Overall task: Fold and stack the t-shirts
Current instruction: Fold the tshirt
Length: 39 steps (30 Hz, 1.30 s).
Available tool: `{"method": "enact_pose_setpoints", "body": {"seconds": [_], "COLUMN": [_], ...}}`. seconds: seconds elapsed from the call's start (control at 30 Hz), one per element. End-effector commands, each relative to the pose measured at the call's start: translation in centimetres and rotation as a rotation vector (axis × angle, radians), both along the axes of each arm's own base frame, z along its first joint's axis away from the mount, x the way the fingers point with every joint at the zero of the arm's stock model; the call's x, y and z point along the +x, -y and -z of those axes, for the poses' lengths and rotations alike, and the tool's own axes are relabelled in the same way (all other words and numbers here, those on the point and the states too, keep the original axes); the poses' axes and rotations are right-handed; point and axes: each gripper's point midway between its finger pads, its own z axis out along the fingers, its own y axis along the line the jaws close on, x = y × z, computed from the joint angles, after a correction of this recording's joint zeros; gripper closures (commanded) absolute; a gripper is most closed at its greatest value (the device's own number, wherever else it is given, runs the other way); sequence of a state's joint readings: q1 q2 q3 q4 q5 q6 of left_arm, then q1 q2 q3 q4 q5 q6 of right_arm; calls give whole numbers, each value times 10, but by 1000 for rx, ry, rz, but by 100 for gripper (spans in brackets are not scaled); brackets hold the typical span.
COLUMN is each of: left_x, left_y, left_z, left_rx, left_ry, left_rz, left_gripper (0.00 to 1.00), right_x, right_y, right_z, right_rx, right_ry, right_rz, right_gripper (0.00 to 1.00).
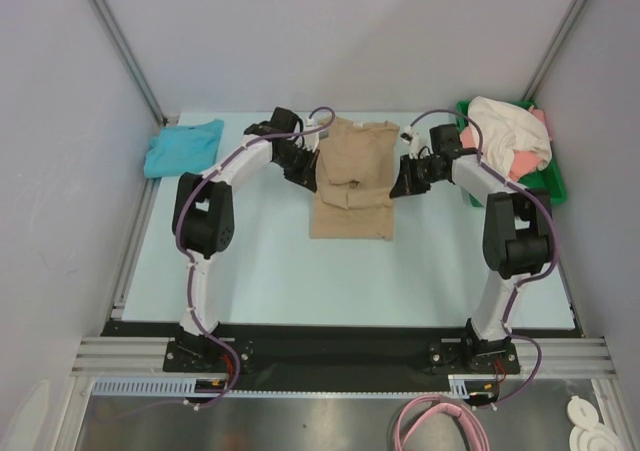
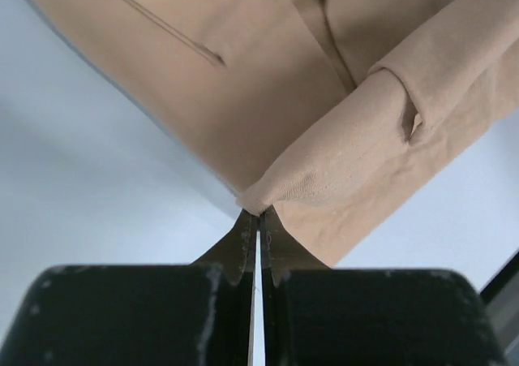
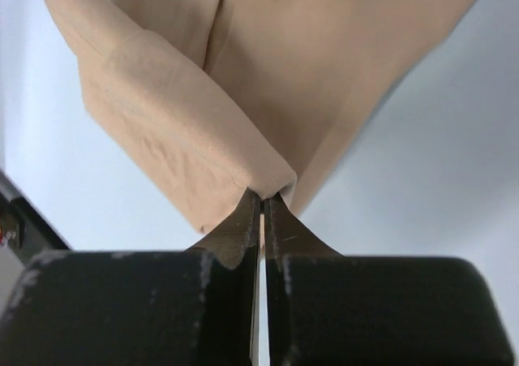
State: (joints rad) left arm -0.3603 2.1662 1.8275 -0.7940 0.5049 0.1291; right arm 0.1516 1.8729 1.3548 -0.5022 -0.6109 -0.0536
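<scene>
tan soft cloth t-shirt (image 1: 352, 176) lies in the middle of the pale blue table top (image 1: 260, 271).

nearest the front edge stand the left arm (image 1: 205, 221) and the right arm (image 1: 515, 236), bolted side by side. a bit further in, the left black two-finger gripper (image 2: 258, 220) is pressed together on a folded edge at the tan shirt's left side. the right black two-finger gripper (image 3: 261, 200) pinches a folded edge at its right side in the same way. both wrist views show a fat roll of tan cloth caught right at the finger tips.

i think the job is only near its start. the tan shirt looks partly folded. its sides seem turned in, so it makes a long narrow shape, but it is not a small neat pile yet.

further back on the left, a teal-blue cloth t-shirt (image 1: 183, 148) lies folded flat on the table. further back on the right, a green plastic tray (image 1: 553, 186) holds a cream-white cloth t-shirt (image 1: 508, 131) and a coral-pink cloth t-shirt (image 1: 538, 123) in a messy heap that hangs over the rim. no stack is made yet.

counting: four t-shirts, one of each colour. two arms, two grippers, one tray.
</scene>
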Motion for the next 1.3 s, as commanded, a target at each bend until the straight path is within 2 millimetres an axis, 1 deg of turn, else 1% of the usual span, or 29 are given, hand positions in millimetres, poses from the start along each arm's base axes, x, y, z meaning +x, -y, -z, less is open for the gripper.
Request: {"method": "enact_pose_setpoints", "body": {"seconds": [0.0,0.03,0.07,0.1,0.13,0.17,0.2,0.23,0.27,0.3,0.33,0.37,0.4,0.43,0.47,0.5,0.53,0.57,0.6,0.63,0.7,0.73,0.77,0.8,0.9,0.93,1.03,1.13,1.27], "left_x": [39,50,55,56,58,56,55,41,35,34,17,7,-4,-19,-37,-48,-60,-66,-68,-72,-70,-68,-69,-71,-72,-72,-72,-74,-79], "left_y": [-3,-2,-1,-2,4,4,4,-1,-3,-6,-15,-18,-22,-27,-27,-26,-26,-26,-22,-22,-20,-17,-16,-15,-12,-11,-8,-4,-2], "left_z": [-8,-16,-9,-9,-22,-28,-35,-26,-50,-52,-34,-41,-33,-19,-9,-3,6,13,14,19,24,22,28,29,34,34,38,42,47], "left_rx": [-27,-39,-33,-20,-49,-53,-61,-69,-87,-84,-54,-54,-40,-19,-22,-30,-39,-44,-76,-82,-92,-102,-107,-108,-123,-132,-146,-167,-187], "left_ry": [61,89,84,82,96,103,118,77,118,147,98,98,57,-7,-99,-151,-206,-240,-252,-270,-281,-284,-310,-324,-351,-357,-379,-415,-454], "left_rz": [-62,-65,-66,-57,-28,-15,-22,-23,-34,-47,-60,-67,-69,-74,-63,-56,-49,-53,-53,-55,-56,-53,-51,-50,-46,-44,-40,-35,-25], "left_gripper": [100,99,94,80,72,65,60,54,46,43,43,43,43,44,45,44,45,43,42,42,41,40,40,40,39,39,39,44,53], "right_x": [48,53,56,59,59,55,46,39,34,30,12,5,-9,-18,-30,-43,-48,-52,-55,-56,-60,-61,-62,-64,-64,-66,-64,-63,-61], "right_y": [-4,-5,-6,-6,-3,-3,1,5,13,15,20,23,25,25,23,23,23,23,24,23,21,20,19,18,19,18,17,12,8], "right_z": [-3,-2,0,-4,1,-4,2,-12,-18,-23,-26,-27,-25,-22,-18,-13,-9,-5,-1,3,12,15,17,23,33,39,46,54,61], "right_rx": [9,12,13,10,11,38,45,60,84,97,98,105,93,89,91,89,83,81,80,81,79,78,81,85,80,78,81,95,97], "right_ry": [90,82,74,57,31,21,-6,21,29,54,52,47,24,1,-32,-91,-109,-130,-150,-156,-183,-191,-203,-226,-242,-257,-265,-290,-305], "right_rz": [8,6,-6,-4,2,-9,-3,6,21,20,24,22,9,1,-15,-25,-40,-43,-44,-47,-53,-57,-58,-59,-58,-58,-58,-64,-75], "right_gripper": [100,95,87,77,62,60,58,55,54,54,54,54,54,54,54,54,54,54,54,54,54,53,53,53,53,53,53,53,53]}}
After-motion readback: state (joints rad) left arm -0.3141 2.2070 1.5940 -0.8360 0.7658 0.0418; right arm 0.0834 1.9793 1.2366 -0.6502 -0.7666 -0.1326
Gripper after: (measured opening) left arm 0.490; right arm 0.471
